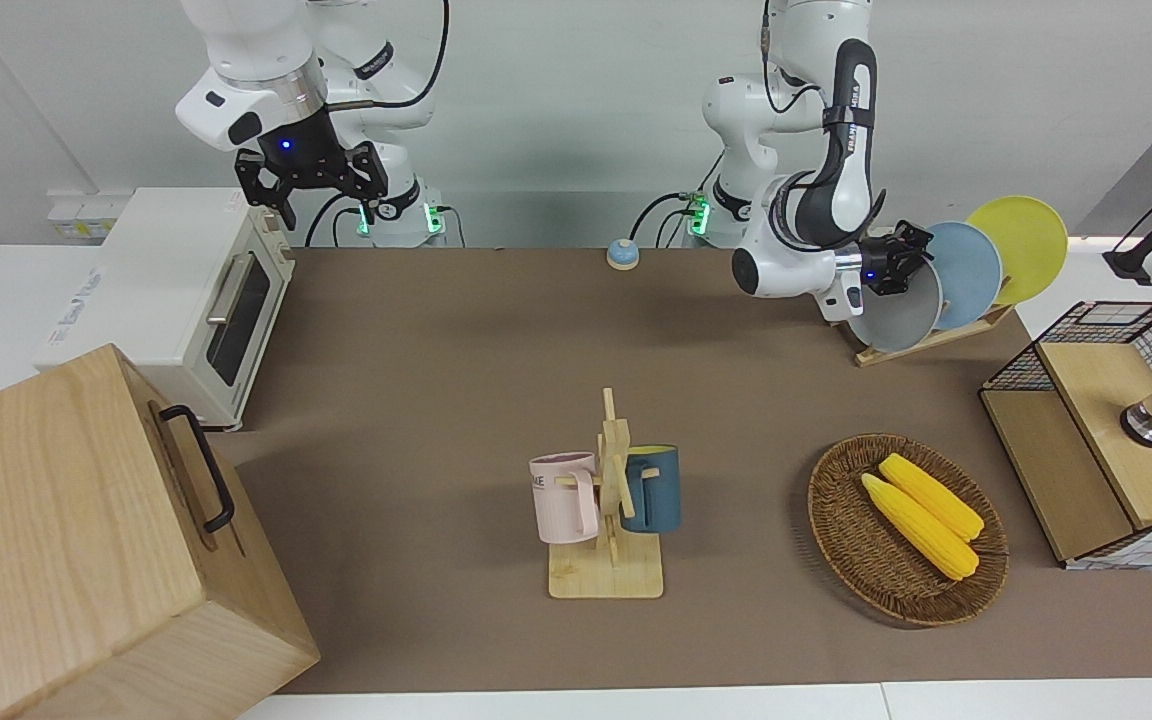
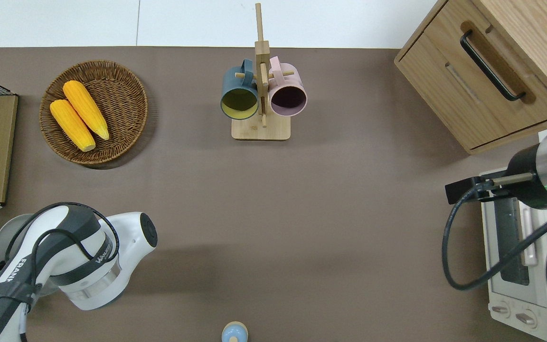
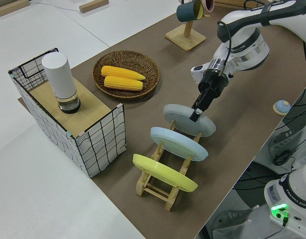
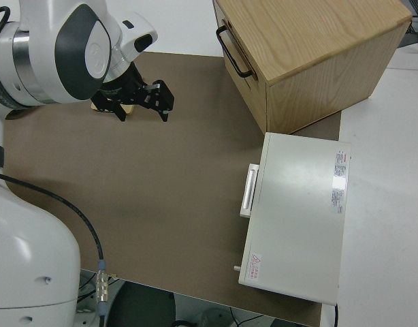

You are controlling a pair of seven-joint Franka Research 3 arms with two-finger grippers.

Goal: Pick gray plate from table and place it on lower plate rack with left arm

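Brown matting covered the tabletop (image 1: 496, 400), and at the left arm's end of it the gray plate (image 3: 188, 119) already leaned in the lower plate rack (image 3: 163, 186), in the end slot, just beside the sky-blue plate (image 3: 178, 143), with the yellow plate (image 3: 164, 173) one slot further along. The left tool (image 3: 197, 112) sat at the gray plate's upper rim, its fingers apparently closed on that edge — the plate looked seated but not yet let go. Judging by this, the step in hand was the release: the fingers should part only once the plate's lower edge bears fully between the pegs, and the tool should then lift clear along the plate's own tilt, so as not to drag the rim or knock the sky-blue plate. The right arm was parked, its tool (image 1: 308, 178) spread wide. Farther from the robots lay a wicker basket (image 1: 841, 540) holding corn — clear of the work.
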